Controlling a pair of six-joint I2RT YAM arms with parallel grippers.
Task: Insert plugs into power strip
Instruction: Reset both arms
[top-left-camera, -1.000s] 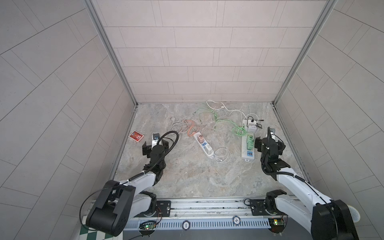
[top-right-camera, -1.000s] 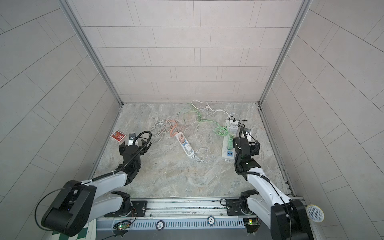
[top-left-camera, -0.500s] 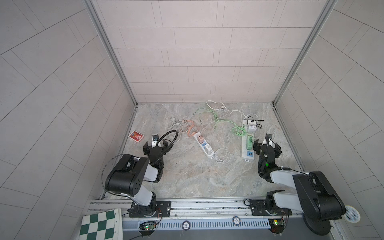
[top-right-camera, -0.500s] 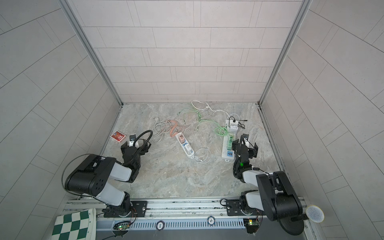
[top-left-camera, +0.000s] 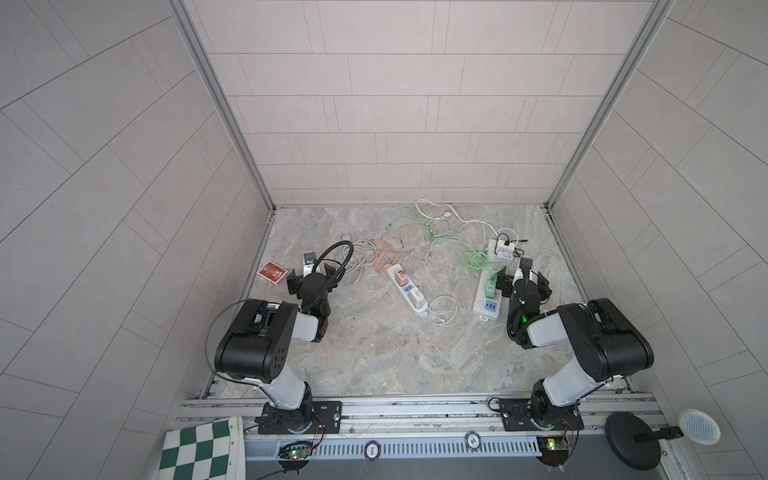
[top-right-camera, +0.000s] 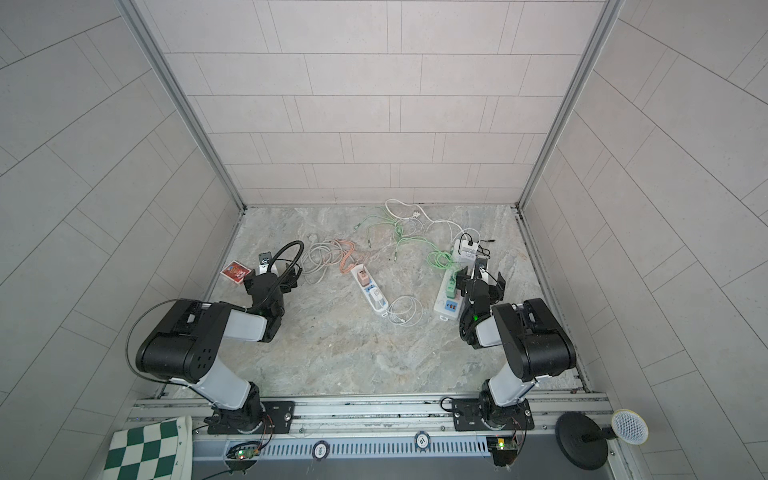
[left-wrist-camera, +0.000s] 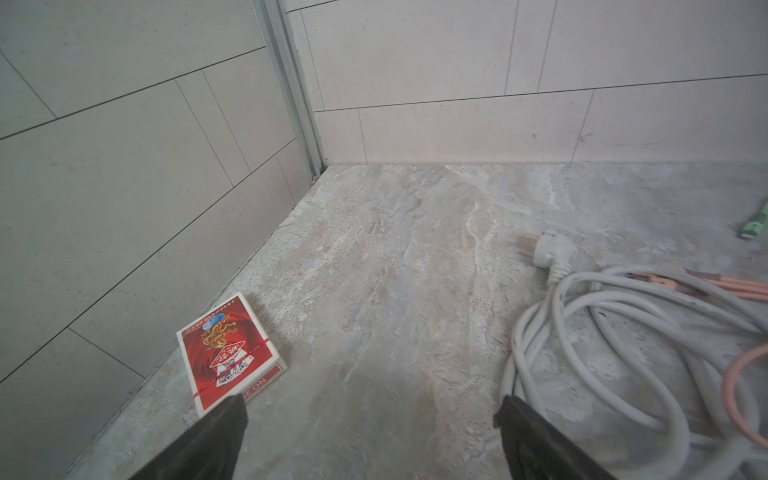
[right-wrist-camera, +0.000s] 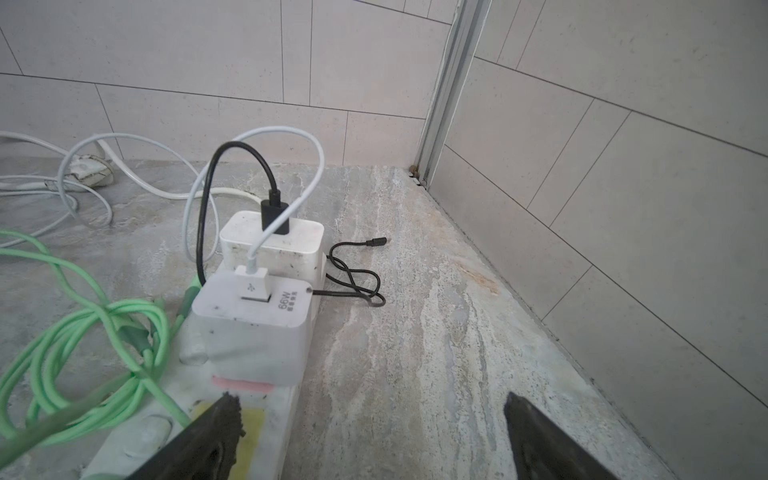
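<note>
A marble-patterned floor (top-left-camera: 374, 353) walled in pale tiles, seen from above. My landmark is the middle power strip (top-left-camera: 409, 293), a white bar lying at a slant.

Far to its left, by the wall, lies a red card pack (top-left-camera: 272, 272). Just right of the pack hangs my left gripper (left-wrist-camera: 370, 413), jaws wide apart and holding nothing, with bare floor between them. Between that gripper and the middle power strip sits a coiled grey cord (left-wrist-camera: 602, 332) with its wall plug (left-wrist-camera: 550, 251) lying loose, and a pink cable (top-left-camera: 380, 259) lies beside it.

On the middle power strip a pink plug (top-left-camera: 400, 276) is seated at the far end and a white plug (top-left-camera: 417, 296) nearer me. A thin white cable (top-left-camera: 444, 312) coils at the near end.

To the right of the middle power strip lies a second power strip (top-left-camera: 481, 305). It carries a green plug (top-left-camera: 491, 286) and, at its far end, two white plugs (right-wrist-camera: 253, 320), one with a white lead and one with a black cable (right-wrist-camera: 353, 282). A green cable (right-wrist-camera: 83, 324) loops along its left side.

My right gripper (right-wrist-camera: 372, 401) hovers at that strip's right edge, jaws spread wide and empty, one finger over the strip and the other over bare floor.
</note>
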